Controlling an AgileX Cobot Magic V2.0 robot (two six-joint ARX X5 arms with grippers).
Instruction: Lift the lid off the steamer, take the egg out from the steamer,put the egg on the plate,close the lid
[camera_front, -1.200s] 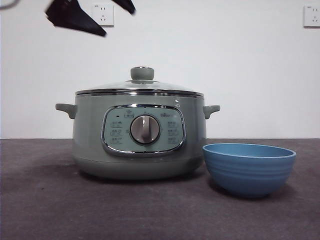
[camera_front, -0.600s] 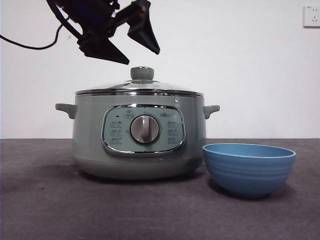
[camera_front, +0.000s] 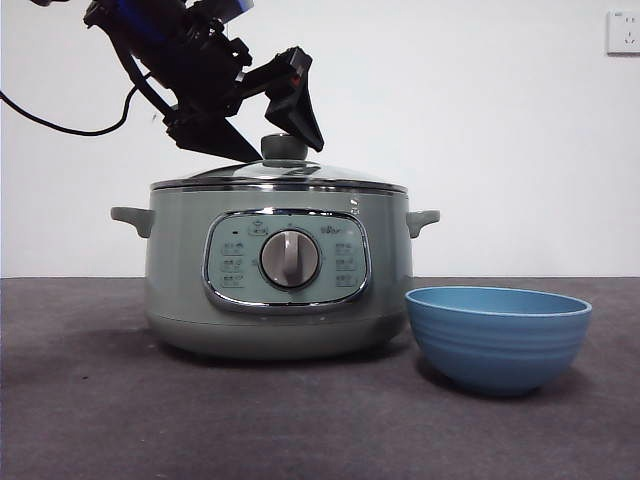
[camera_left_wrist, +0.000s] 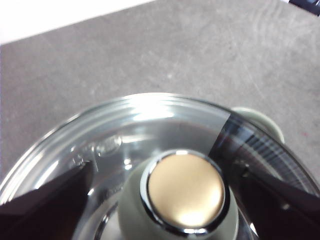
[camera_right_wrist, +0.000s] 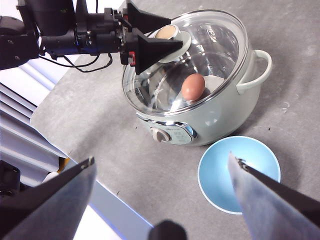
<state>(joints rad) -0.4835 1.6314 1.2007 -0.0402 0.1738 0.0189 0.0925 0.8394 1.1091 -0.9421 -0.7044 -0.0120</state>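
Straddling the knob (camera_front: 285, 146) of the lid (camera_front: 280, 175) in the front view, the left gripper (camera_front: 262, 135) reaches in from the upper left with one black jaw on each side of the knob, spread wider than it and not visibly touching it; the lid sits closed on the steamer (camera_front: 278, 270), and the plate (camera_front: 498, 336) stands just beside the pot on the table (camera_front: 80, 400). Seen from the left wrist, the knob (camera_left_wrist: 182, 192) lies directly between the jaws and close to the camera, with clear glass showing on either side, so the coming move looks like a straight closing pinch and then a lift. From the right wrist, the right gripper (camera_right_wrist: 162, 200) hangs high above the table with jaws wide and empty; below it the egg (camera_right_wrist: 193, 86) rests inside the steamer (camera_right_wrist: 200, 115) under the lid (camera_right_wrist: 187, 60), the left gripper (camera_right_wrist: 155, 35) is at the knob, and the plate (camera_right_wrist: 237, 172) lies empty near the pot's front.
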